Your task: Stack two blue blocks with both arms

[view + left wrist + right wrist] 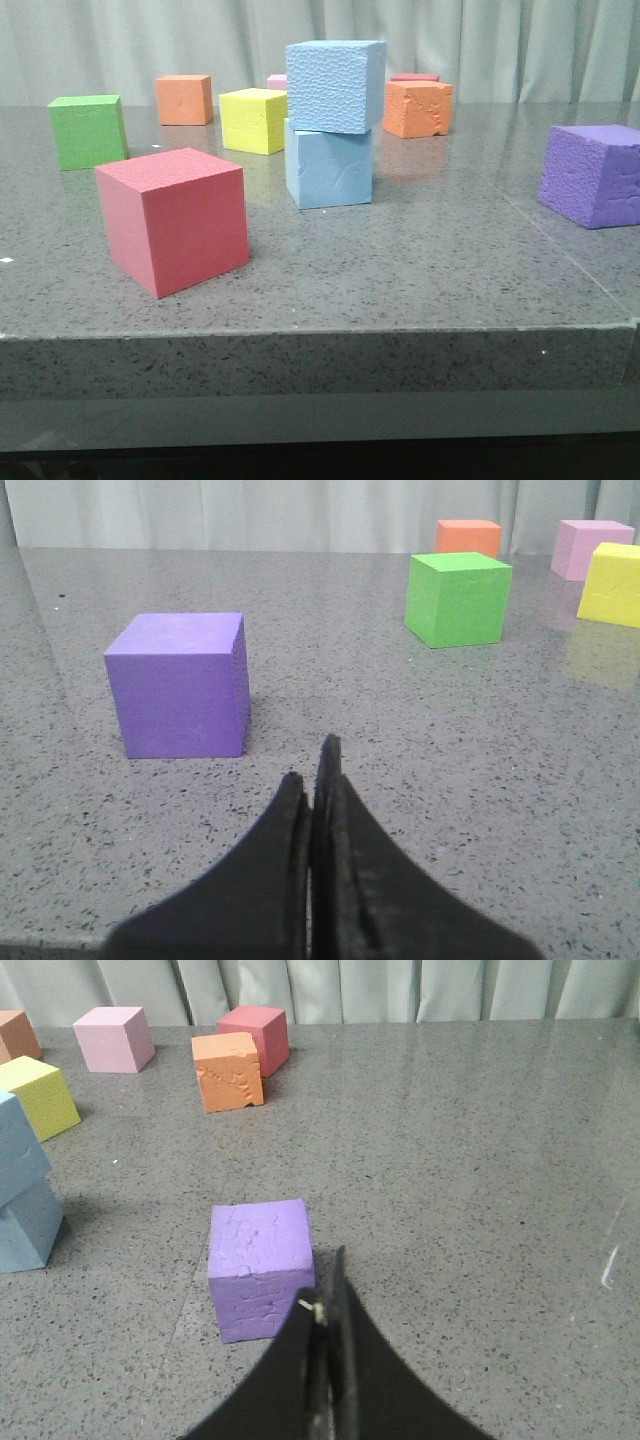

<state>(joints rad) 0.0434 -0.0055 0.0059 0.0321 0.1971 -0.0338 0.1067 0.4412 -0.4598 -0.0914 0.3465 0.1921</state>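
Observation:
The pebbly blue block (335, 85) sits on top of the smoother blue block (330, 168) with the curved scratch, in the middle of the table. The top one is turned slightly and overhangs to the right. The stack also shows at the edge of the right wrist view, with the top block (18, 1150) above the lower block (25, 1230). My left gripper (312, 762) is shut and empty, low over the table, short of a purple cube (180, 685). My right gripper (324, 1278) is shut and empty, just short of a purple cube (258, 1265). Neither gripper shows in the front view.
A red cube (172, 220) stands at the front left and a purple cube (592, 175) at the right. A green cube (88, 130), an orange cube (184, 98), a yellow cube (253, 120) and a chipped orange cube (416, 108) stand further back. The table's front edge (320, 330) is near.

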